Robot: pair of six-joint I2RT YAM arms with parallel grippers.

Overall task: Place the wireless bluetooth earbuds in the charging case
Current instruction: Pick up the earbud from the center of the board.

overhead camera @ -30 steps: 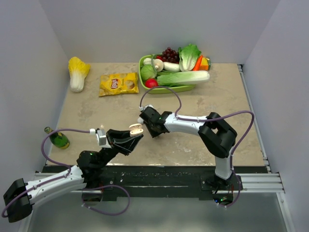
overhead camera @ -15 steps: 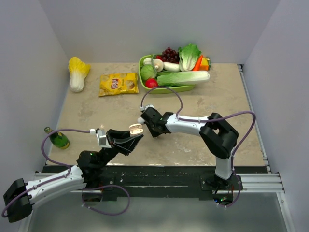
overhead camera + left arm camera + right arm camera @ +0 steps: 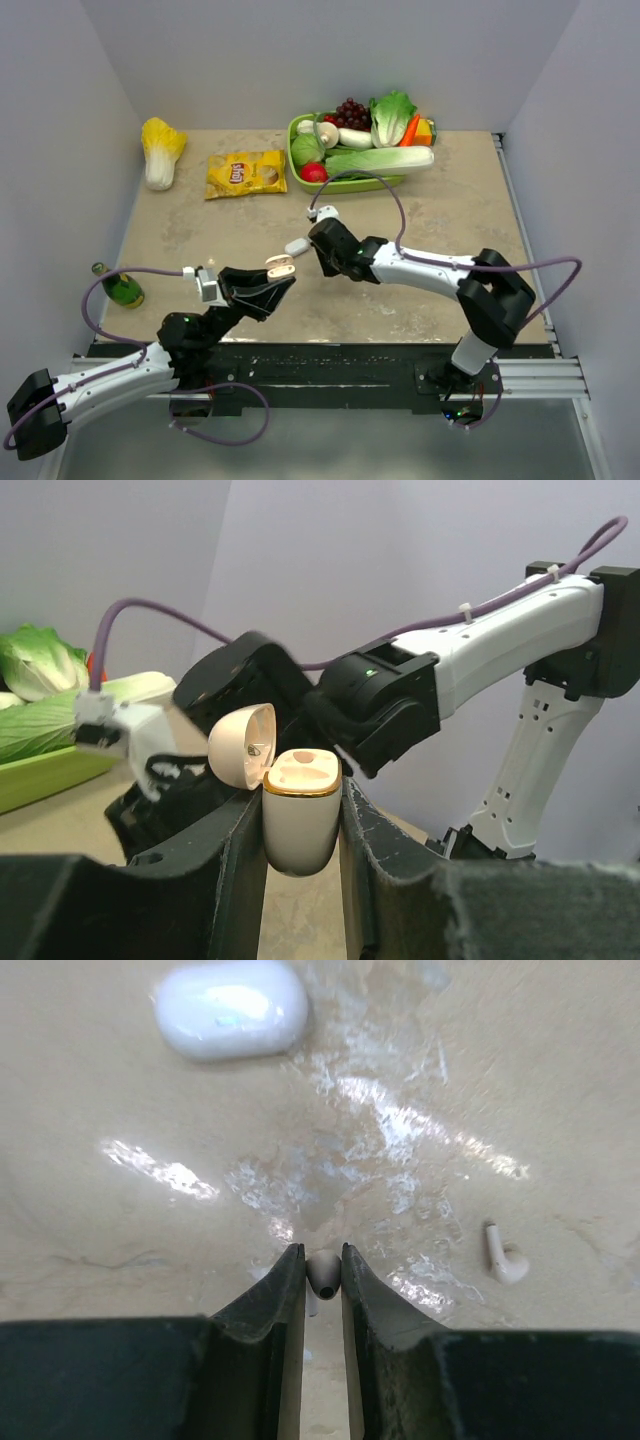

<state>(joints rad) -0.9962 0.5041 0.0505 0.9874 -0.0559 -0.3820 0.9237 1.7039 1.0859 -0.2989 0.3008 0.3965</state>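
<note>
Nearest the bases, with the left gripper [image 3: 300,795], pinches the case [image 3: 298,832] upright between both fingers, above the table [image 3: 200,230], lid swung open and tan inside showing. Just beyond, with the right gripper [image 3: 322,1252], nips one earbud [image 3: 323,1272] between almost-closed fingertips a little above the tabletop, a second earbud [image 3: 505,1258] lying near on the surface and a closed white oval [image 3: 232,1008] farther ahead. Farthest back, by the wall: chips bag [image 3: 245,173], cabbage [image 3: 160,150] and green tray [image 3: 370,183] of vegetables.
</note>
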